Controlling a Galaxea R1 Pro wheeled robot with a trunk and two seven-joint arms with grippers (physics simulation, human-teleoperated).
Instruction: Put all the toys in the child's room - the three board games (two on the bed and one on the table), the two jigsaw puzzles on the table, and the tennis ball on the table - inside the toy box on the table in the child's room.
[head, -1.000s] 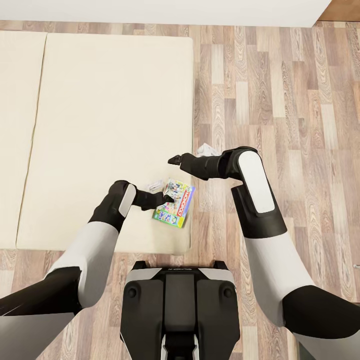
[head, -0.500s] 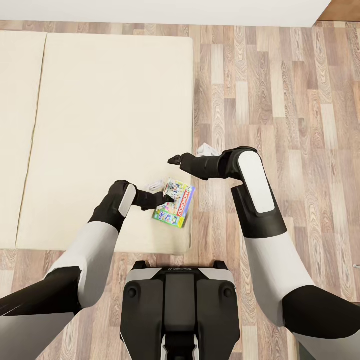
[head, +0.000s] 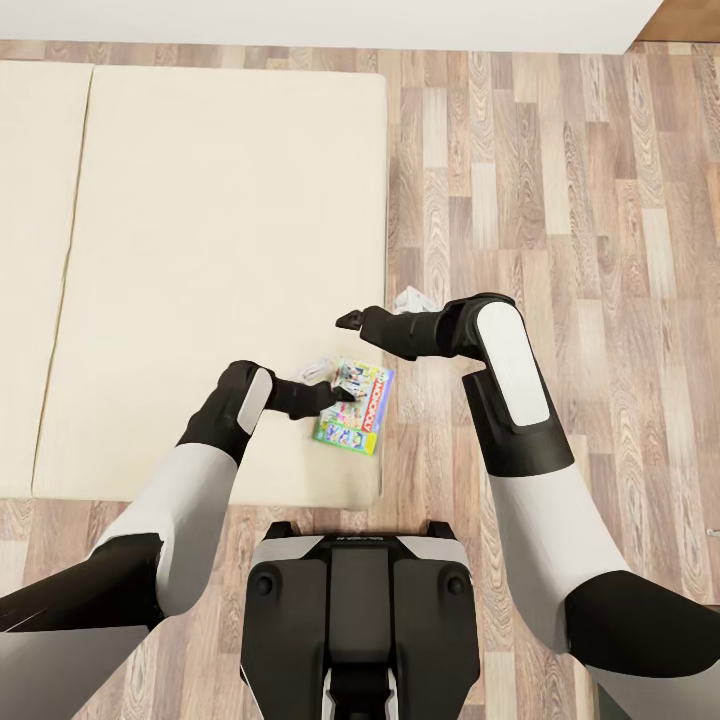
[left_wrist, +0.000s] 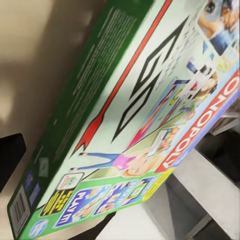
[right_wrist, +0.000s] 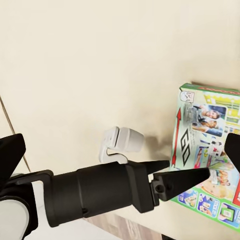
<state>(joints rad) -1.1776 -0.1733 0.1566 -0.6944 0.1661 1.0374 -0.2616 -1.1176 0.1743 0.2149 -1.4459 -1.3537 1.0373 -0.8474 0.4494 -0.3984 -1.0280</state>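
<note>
Left hand (head: 342, 392) is clamping one edge of the board game (head: 356, 410), lifting it w/ a slight shift vs. a sec ago, lower centre over bed (head: 200, 250) corner. Right hand (head: 345, 320) is hovering w/ nothing in it; it's open.

1. The board game (head: 352, 408) looks like printed card, smooth with a slight sheen on its green, red-banded lid.
2. The bed (head: 200, 250) has a plain beige mattress, matt and cloth-like.
3. The floor (head: 560, 180) is wood-look plank, mixed brown and grey tones, faintly satin.
4. The left gripper (head: 335, 393) is matt black plastic; the arm shells are smooth glossy white.
</note>
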